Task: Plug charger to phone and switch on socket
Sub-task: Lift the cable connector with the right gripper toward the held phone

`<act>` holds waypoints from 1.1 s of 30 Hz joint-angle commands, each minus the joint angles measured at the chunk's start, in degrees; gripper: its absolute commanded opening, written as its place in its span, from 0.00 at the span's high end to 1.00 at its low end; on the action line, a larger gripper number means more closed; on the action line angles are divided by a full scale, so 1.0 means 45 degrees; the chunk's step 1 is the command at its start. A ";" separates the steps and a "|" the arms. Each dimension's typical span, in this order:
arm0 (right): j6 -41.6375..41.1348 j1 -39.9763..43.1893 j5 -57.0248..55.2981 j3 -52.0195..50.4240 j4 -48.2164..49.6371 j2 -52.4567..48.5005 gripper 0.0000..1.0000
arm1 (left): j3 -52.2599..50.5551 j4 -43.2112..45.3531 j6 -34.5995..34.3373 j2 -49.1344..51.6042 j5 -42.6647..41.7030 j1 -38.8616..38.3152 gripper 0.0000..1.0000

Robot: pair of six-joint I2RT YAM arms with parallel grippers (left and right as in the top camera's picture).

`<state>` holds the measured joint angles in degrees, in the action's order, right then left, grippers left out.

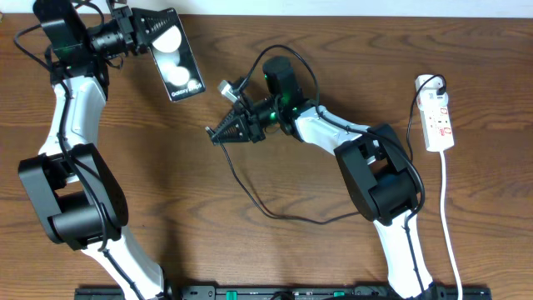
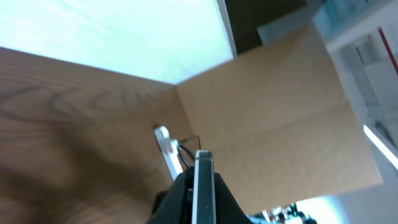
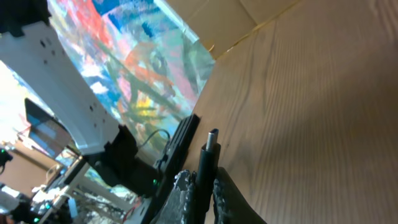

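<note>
Right gripper point(image 1: 218, 130) is pressed together on the charger point(image 1: 275, 212) just behind its plug. In the right wrist view the two fingers point(image 3: 231, 198) clasp the black barrel, and the small metal plug tip point(image 3: 213, 133) stands out ahead of them, bare. Well past that tip and a little to one side is the robot's base rail at the table's edge, seen as a dark slab. The tip is not in the phone.

From the underside of this gripper the thin black cable drops to the table point(image 1: 333, 33). It swings in a wide loop back beneath the right forearm and runs on behind the elbow. The socket point(image 1: 438, 117) lies well behind the gripper, past the elbow, flat on the wood. The cable's other end is plugged in at the strip's far end, and the white cord point(image 1: 446, 208) trails from its near end back toward the arm's base.

Left gripper point(image 1: 141, 32) pinches the phone point(image 1: 173, 55) by one end. The rest of the slab reaches out ahead of it toward the right gripper, with its face of two white circles turned up to the overhead camera. In the left wrist view the dark fingers point(image 2: 227, 200) sit on either side of the phone's thin edge point(image 2: 203, 174), which runs straight out from between them.
</note>
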<state>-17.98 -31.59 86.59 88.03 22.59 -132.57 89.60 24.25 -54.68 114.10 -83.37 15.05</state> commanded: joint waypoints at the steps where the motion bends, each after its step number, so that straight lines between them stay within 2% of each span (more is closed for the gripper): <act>1: -0.2443 0.0146 -0.0510 0.0078 0.1122 0.0151 0.94 | 0.0141 0.0126 -0.0646 -0.0296 0.1462 0.0034 0.93; 9: -0.6951 0.0194 -0.1792 0.0078 0.5780 0.0151 0.96 | 0.0141 0.1826 -0.1923 -0.0296 0.2098 0.0034 0.92; 11: -0.7519 0.0238 -0.1846 0.0078 0.6343 0.0151 0.96 | 0.0141 0.2278 -0.2268 -0.0296 0.2016 0.0034 0.93; 24: -0.7465 0.0539 -0.1637 0.0078 0.5761 0.0053 0.96 | 0.0141 0.2540 -0.2351 -0.0296 0.0845 0.0034 0.92; 28: -0.6640 0.0845 -0.1593 0.0078 0.4435 0.0044 0.96 | 0.0141 0.2540 -0.2346 -0.0296 0.0248 0.0034 0.92; 33: -0.5984 0.1015 -0.1161 0.0078 0.4439 0.0044 0.95 | 0.0141 0.2545 -0.2283 -0.0296 -0.0277 0.0034 0.93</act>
<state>-48.25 -27.35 79.88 88.03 42.35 -132.60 89.60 34.98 -64.51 114.10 -81.54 15.07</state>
